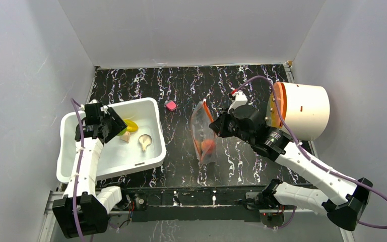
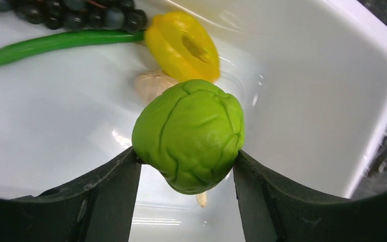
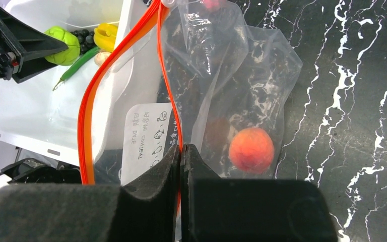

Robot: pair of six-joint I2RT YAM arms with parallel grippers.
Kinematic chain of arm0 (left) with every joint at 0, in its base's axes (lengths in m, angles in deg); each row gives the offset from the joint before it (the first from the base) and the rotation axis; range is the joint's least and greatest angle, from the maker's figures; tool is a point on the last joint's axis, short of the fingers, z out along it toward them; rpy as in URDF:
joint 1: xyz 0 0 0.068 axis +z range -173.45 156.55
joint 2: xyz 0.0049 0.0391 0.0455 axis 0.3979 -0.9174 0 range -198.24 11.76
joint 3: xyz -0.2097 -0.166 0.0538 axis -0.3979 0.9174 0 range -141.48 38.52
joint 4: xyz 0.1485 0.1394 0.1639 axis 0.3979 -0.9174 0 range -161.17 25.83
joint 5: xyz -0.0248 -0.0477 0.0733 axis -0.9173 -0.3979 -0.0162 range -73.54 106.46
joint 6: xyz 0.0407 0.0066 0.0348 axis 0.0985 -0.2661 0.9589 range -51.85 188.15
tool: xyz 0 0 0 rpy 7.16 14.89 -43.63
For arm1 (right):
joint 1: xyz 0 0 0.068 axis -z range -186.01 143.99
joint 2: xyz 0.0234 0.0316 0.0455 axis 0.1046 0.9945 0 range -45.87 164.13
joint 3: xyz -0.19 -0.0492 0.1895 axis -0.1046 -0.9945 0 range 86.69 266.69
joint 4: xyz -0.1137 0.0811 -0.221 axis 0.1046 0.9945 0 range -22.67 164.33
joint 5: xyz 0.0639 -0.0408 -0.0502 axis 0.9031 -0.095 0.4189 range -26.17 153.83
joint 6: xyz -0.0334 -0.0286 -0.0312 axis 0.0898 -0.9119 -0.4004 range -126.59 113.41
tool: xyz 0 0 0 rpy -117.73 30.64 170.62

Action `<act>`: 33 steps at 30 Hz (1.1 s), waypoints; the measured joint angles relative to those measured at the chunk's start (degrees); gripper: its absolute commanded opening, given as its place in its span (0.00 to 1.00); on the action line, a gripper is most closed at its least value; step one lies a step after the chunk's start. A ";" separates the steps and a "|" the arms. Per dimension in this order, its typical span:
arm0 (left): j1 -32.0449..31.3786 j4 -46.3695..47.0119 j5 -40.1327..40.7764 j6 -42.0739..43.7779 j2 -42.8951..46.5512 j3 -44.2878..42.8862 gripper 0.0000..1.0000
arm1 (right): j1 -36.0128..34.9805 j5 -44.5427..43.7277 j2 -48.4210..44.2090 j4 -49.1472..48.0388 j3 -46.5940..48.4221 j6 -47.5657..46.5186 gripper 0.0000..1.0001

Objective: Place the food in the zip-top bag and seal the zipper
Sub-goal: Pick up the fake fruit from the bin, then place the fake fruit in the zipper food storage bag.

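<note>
We see the left arm (image 1: pixel 83 161) rising from its base and bending over the white bin (image 1: pixel 153 151). The left gripper (image 2: pixel 186 157) holds the green ball (image 2: pixel 189 133) between both fingers, over the inside of the bin. The right arm (image 1: pixel 310 169) stretches from the right side toward the middle. The right gripper (image 3: pixel 181 151) is pinched tight on one lip of the zipper (image 3: pixel 87 111) of the zip-top bag (image 3: pixel 232 70). The orange ball (image 3: pixel 251 150) lies inside this bag.

White arms (image 1: pixel 83 166), black claws (image 2: pixel 186 161) (image 3: pixel 181 151), purple cables (image 1: pixel 256 77)
</note>
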 measured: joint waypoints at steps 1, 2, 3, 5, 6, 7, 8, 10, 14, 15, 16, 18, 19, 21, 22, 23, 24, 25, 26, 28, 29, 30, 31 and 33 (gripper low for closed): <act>0.00 -0.22 -2.21 0.39 0.39 -0.22 0.46 | 0.00 0.07 0.00 -0.31 -0.20 0.13 0.00; 0.00 -0.26 -4.55 0.52 0.76 -0.31 0.46 | 0.00 0.17 0.00 -0.94 -0.57 0.33 0.00; 0.00 -0.33 -6.45 0.55 0.98 -0.31 0.46 | 0.00 0.37 0.04 -1.46 -1.03 0.46 0.00; -0.11 -0.68 -10.67 0.59 1.29 -0.31 0.45 | 0.00 0.85 0.52 -1.99 -1.77 0.59 0.00; -0.24 -1.20 -13.07 0.68 1.36 -0.42 0.45 | 0.00 1.11 0.94 -1.99 -1.92 0.72 0.00; -0.42 -1.33 -13.64 0.74 1.36 -0.46 0.45 | 0.00 1.22 1.29 -2.19 -2.01 0.76 0.00; -0.68 -1.77 -15.04 0.81 1.44 -0.70 0.43 | 0.00 1.44 1.68 -2.58 -2.12 0.81 0.00; -1.07 -2.51 -17.09 1.01 1.84 -1.40 0.42 | 0.00 1.90 2.34 -2.97 -2.21 0.83 0.00; -1.66 -2.56 -22.77 1.33 4.61 -3.02 0.42 | 0.00 3.74 3.37 -3.45 -2.21 0.72 0.00; -1.79 -2.54 -24.39 1.33 5.38 -3.41 0.42 | 0.00 4.26 3.74 -3.65 -2.21 0.72 0.00; -1.95 -2.43 -25.68 1.33 5.97 -3.72 0.42 | 0.00 4.81 4.31 -3.89 -2.21 0.74 0.00; -2.27 -2.29 -28.79 0.98 6.91 -4.57 0.42 | 0.00 5.49 5.18 -4.17 -2.21 0.74 0.00; -2.43 -2.19 -30.21 0.66 7.19 -5.01 0.42 | 0.00 5.66 5.55 -4.24 -2.21 0.79 0.00; -2.95 -1.88 -32.72 -0.33 7.63 -5.86 0.41 | 0.00 6.12 6.21 -4.42 -2.21 0.98 0.00; -3.30 -1.55 -33.79 -0.96 7.85 -6.21 0.41 | 0.00 6.36 6.38 -4.50 -2.21 1.09 0.00; -3.67 -1.14 -34.60 -1.46 8.04 -6.38 0.39 | 0.00 6.64 6.45 -4.55 -2.21 1.25 0.00; -4.26 -0.42 -35.43 -2.34 8.28 -6.51 0.38 | 0.00 6.82 6.47 -4.59 -2.21 1.49 0.00; -4.98 0.50 -36.13 -3.37 8.59 -6.51 0.38 | 0.00 7.04 6.47 -4.76 -2.19 1.70 0.00; -5.90 1.29 -36.63 -4.42 8.94 -6.51 0.38 | 0.00 7.17 6.56 -4.92 -2.08 1.88 0.00; -8.11 3.39 -37.40 -6.78 9.86 -6.51 0.38 | 0.00 7.17 6.91 -5.51 -1.73 2.08 0.00; -9.18 4.52 -37.53 -7.91 10.43 -6.51 0.38 | 0.00 7.15 7.15 -5.95 -1.53 2.14 0.00; -10.21 5.55 -37.64 -8.96 10.99 -6.51 0.38 | 0.00 7.15 7.45 -6.14 -1.29 2.27 0.00; -11.19 6.51 -37.77 -9.92 11.45 -6.51 0.38 | 0.00 7.15 7.74 -6.45 -1.11 2.34 0.00; -12.81 7.78 -37.94 -11.21 11.91 -6.51 0.38 | 0.00 7.13 8.39 -6.88 -0.66 2.49 0.00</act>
